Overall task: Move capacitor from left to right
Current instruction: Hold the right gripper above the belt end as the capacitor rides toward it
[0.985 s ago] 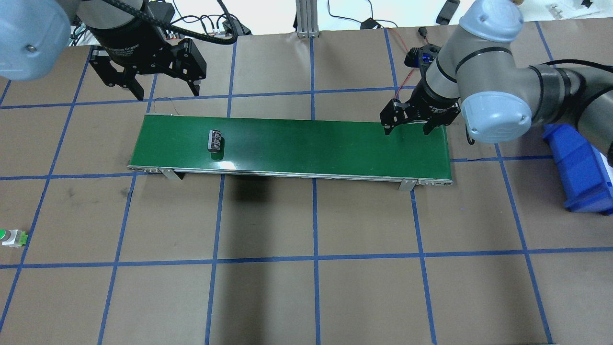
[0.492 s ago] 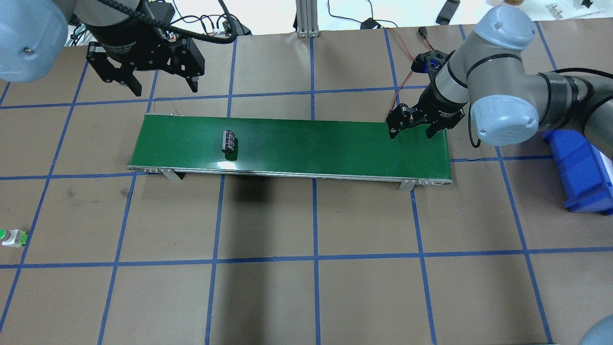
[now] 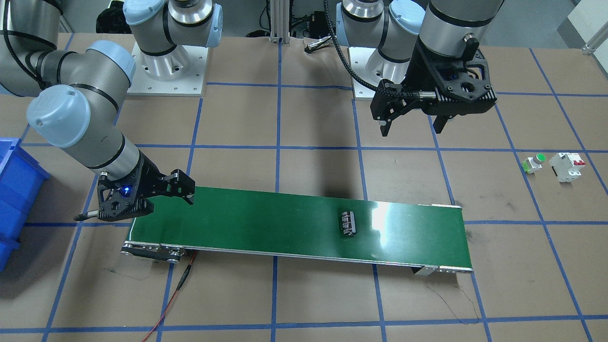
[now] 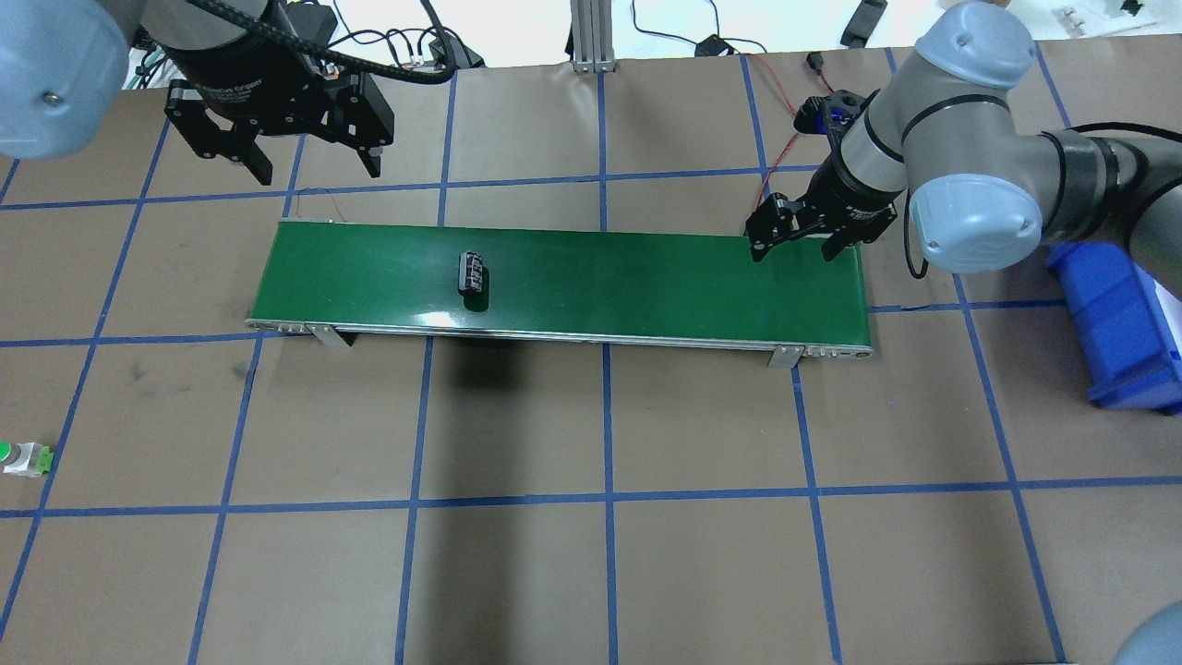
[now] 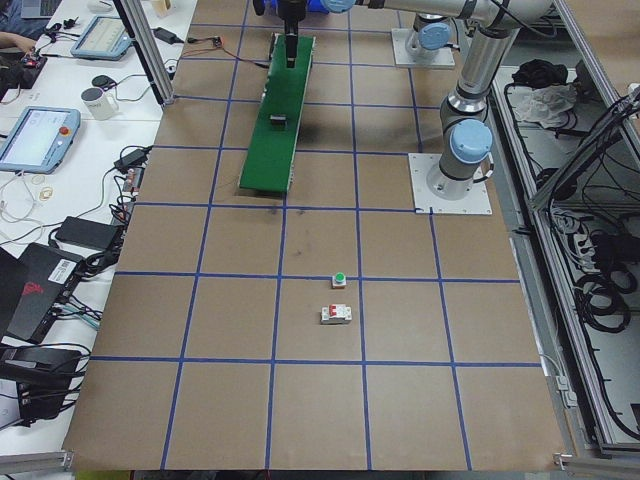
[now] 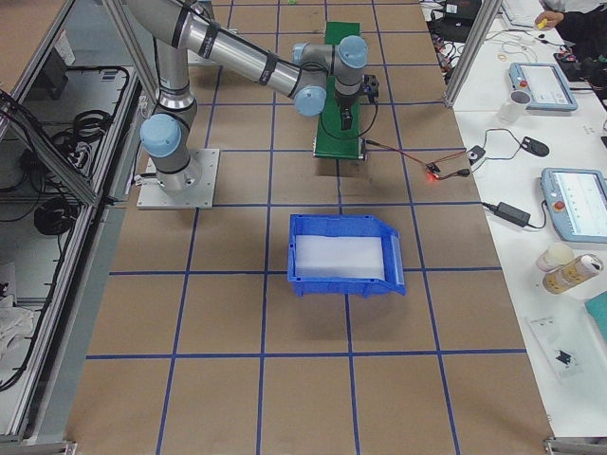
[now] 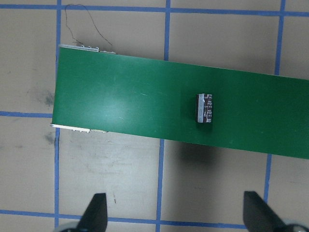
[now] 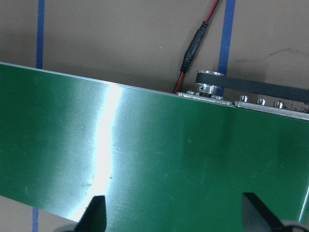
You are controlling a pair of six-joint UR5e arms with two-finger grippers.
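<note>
The capacitor [image 4: 474,274], a stubby dark cylinder with pale markings, lies on the green conveyor belt [image 4: 646,277], left of its middle. It also shows in the front view [image 3: 347,223] and the left wrist view [image 7: 205,108]. My left gripper [image 4: 319,171] is open and empty, raised behind the belt's left end, apart from the capacitor. My right gripper [image 4: 794,254] is open and empty, low over the belt's right end; its wrist view shows only bare belt [image 8: 169,145] between the fingers.
A blue bin [image 4: 1122,323] stands on the table right of the belt. A green-topped push button [image 3: 534,163] and a white circuit breaker [image 3: 566,166] sit on the robot's far left. A red cable [image 3: 175,289] runs from the belt's right end.
The capacitor has travelled to the right along the belt. My right gripper shifted slightly right over the belt's end. My left gripper stayed still.
</note>
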